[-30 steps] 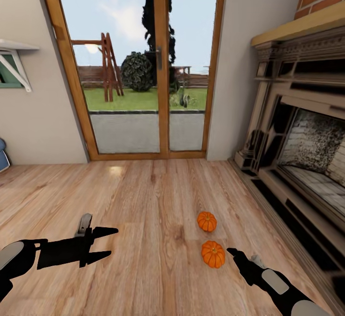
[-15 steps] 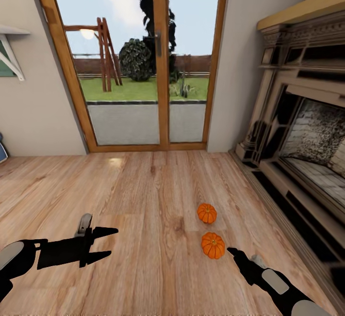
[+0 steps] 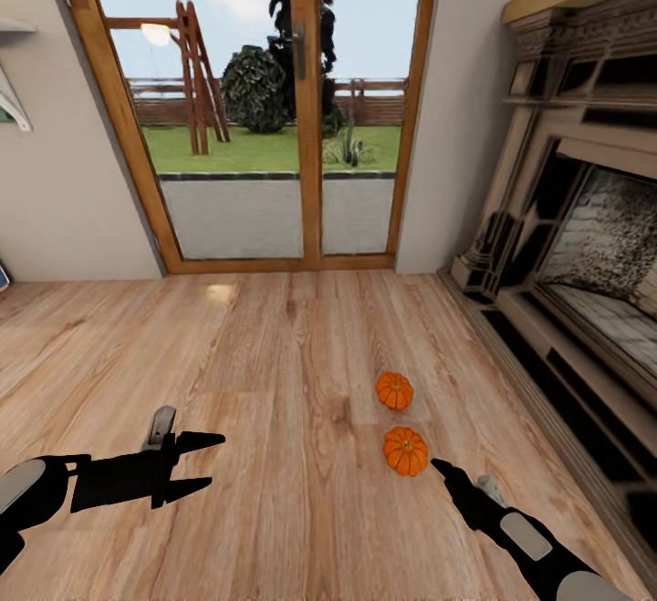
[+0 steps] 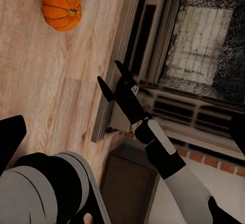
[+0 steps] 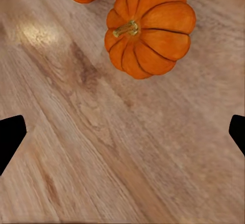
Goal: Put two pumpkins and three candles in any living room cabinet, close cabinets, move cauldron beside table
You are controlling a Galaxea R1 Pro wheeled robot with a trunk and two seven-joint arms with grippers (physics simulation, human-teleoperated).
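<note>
I'm not reading any text, label, brand, number or sign anywhere. Nothing written is showing on the pumpkins (image 3: 405, 451) ahead of my right pincer (image 3: 442, 471), on the wood floor (image 3: 274, 355) under it, on the fireplace (image 3: 584, 245) off to its side, or on the glass door (image 3: 274, 108) beyond.

left gripper (image 3: 212, 464) jaws spread, right gripper (image 3: 440, 470) jaws spread, both arms low
</note>
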